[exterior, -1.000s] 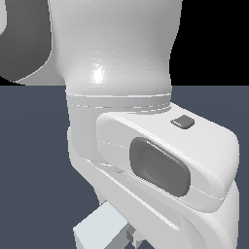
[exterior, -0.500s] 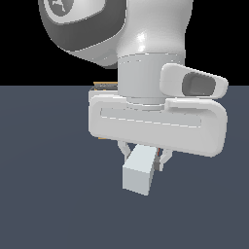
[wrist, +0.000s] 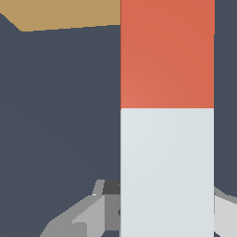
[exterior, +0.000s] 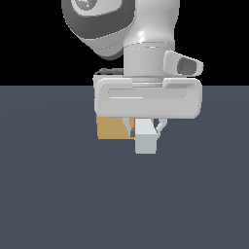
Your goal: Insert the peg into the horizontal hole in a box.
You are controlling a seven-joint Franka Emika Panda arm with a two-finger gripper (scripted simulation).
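Peg first, nearest to me: its white end is pointing straight out at us, and only a sliver of the red-orange part is peeking out behind it. The jaws are gripping it from both sides, closed snugly on the bar just under the wide gripper body, so it is hanging clear above the dark tabletop.

Behind it, the box is sitting partly hidden by the arm, showing mostly toward the exterior view's left of the peg. In the wrist view the peg is running away toward the box, yet the tan surface is lying off to one side of the red tip. I cannot make out the hole from either view.

That is my worry: the bar is looking offset from the box's middle. If it is driven forward like this, I reckon the tip could strike the solid face, shove the box back, or twist in the grip and jam.
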